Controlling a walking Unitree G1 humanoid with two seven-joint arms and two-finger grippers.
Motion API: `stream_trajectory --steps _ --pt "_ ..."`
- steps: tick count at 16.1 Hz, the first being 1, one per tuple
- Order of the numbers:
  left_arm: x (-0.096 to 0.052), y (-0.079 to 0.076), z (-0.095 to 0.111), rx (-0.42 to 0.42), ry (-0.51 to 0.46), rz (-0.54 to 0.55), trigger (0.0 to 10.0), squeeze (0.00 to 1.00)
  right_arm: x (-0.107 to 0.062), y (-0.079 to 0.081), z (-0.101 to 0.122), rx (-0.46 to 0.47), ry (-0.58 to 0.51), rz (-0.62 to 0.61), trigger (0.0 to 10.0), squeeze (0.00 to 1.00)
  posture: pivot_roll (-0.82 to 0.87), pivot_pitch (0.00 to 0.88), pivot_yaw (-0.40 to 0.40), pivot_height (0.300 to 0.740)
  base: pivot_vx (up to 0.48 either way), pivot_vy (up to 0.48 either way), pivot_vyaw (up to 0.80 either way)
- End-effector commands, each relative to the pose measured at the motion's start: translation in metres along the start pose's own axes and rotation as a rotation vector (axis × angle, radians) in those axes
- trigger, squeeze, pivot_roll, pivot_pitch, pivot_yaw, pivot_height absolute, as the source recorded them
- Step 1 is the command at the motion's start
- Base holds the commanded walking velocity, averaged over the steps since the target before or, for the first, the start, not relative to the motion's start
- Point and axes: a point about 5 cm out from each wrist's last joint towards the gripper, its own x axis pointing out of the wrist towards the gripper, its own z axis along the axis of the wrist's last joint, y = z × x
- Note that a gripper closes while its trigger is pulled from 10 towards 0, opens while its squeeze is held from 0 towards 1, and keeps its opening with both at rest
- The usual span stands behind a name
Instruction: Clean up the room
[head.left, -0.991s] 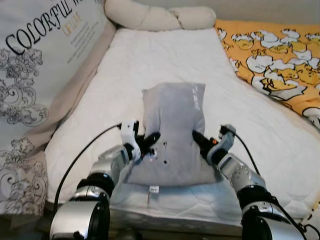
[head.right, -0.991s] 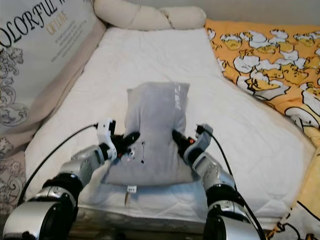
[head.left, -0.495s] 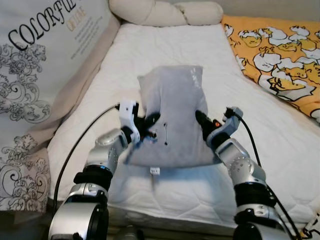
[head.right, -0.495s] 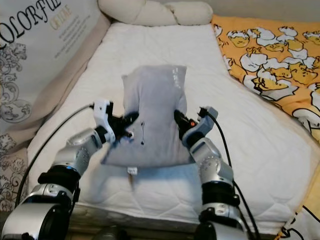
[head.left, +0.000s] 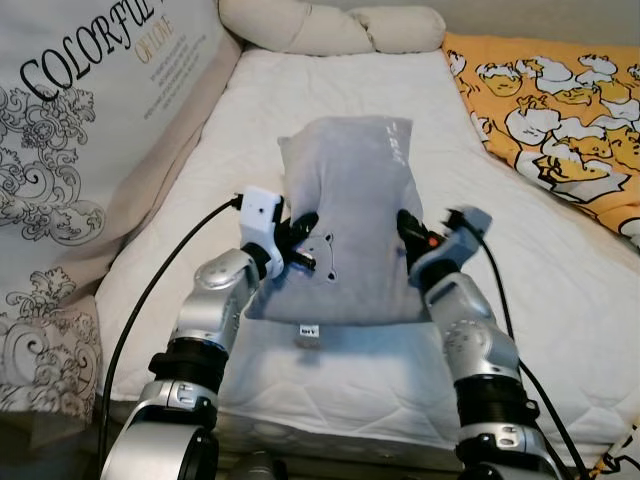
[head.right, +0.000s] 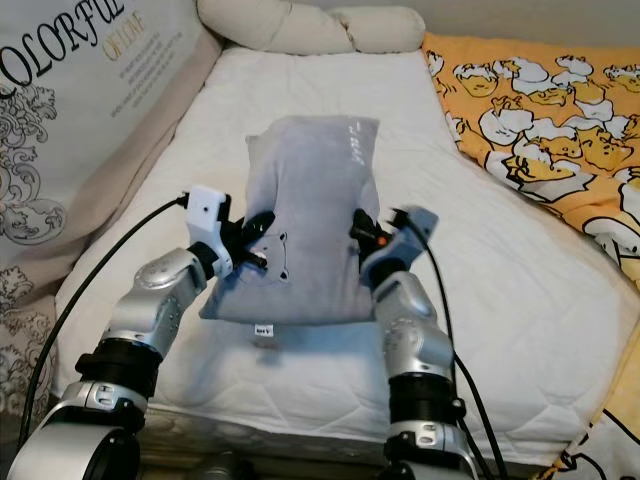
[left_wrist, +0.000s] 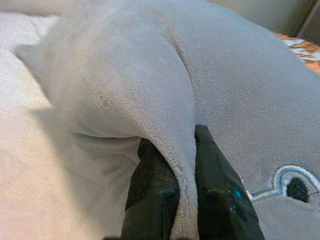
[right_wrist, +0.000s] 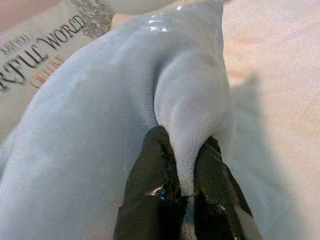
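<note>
A grey plush pillow (head.left: 348, 215) with a small embroidered face and a white tag is held up over the white mattress (head.left: 330, 100), its shadow falling on the sheet beneath. My left gripper (head.left: 298, 243) is shut on the pillow's left edge, and the left wrist view shows the seam (left_wrist: 183, 200) pinched between its fingers (left_wrist: 152, 190). On the opposite edge my right gripper (head.left: 408, 228) is shut too, with a fold of grey fabric (right_wrist: 192, 115) squeezed between its fingers (right_wrist: 155, 185).
A large printed cushion (head.left: 90, 130) leans along the bed's left side. Cream bolster pillows (head.left: 330, 28) lie at the head. An orange blanket with a duck print (head.left: 560, 110) covers the right side. The mattress's near edge (head.left: 340, 430) is just in front of me.
Both arms have pushed the pillow farther out over the mattress and a little higher. The camera has shifted with my body. Both grips are unchanged.
</note>
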Motion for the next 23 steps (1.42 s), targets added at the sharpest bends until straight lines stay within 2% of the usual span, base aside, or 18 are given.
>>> stream_trajectory --steps 1,2,4,7,14,15,23 --pt "0.000 0.000 0.014 0.067 -0.054 0.015 10.0 0.00 -0.002 0.004 0.003 -0.047 -0.025 0.002 10.0 0.00 0.09 0.000 0.009 0.740 0.000 0.000 0.00" --pt "-0.001 0.001 0.015 0.122 -0.045 0.032 10.0 0.00 -0.004 0.007 0.005 0.000 -0.053 0.020 10.0 0.00 0.09 0.000 0.009 0.740 0.000 0.000 0.00" --pt "-0.002 0.001 0.015 0.132 -0.048 0.043 10.0 0.00 -0.007 0.009 0.009 0.037 -0.088 0.033 10.0 0.00 0.09 0.000 0.010 0.740 0.000 0.000 0.00" --pt "-0.003 0.000 0.018 0.184 -0.057 0.073 10.0 0.00 -0.007 0.007 0.007 -0.047 -0.087 -0.018 10.0 0.00 0.10 0.000 0.005 0.740 0.000 0.356 0.00" --pt "-0.004 0.003 0.019 0.224 -0.052 0.110 10.0 0.00 -0.008 0.003 0.002 -0.079 -0.062 -0.057 10.0 0.00 0.11 0.000 -0.003 0.740 0.000 0.364 0.00" --pt "-0.004 0.003 0.019 0.229 -0.051 0.113 10.0 0.00 -0.008 0.001 0.000 -0.140 -0.045 -0.090 10.0 0.00 0.11 0.000 -0.003 0.740 0.000 0.368 0.00" --pt "-0.002 0.003 0.021 0.235 -0.052 0.119 10.0 0.00 -0.007 0.001 -0.002 -0.117 -0.043 -0.088 10.0 0.00 0.11 0.000 -0.010 0.740 0.000 0.359 0.00"
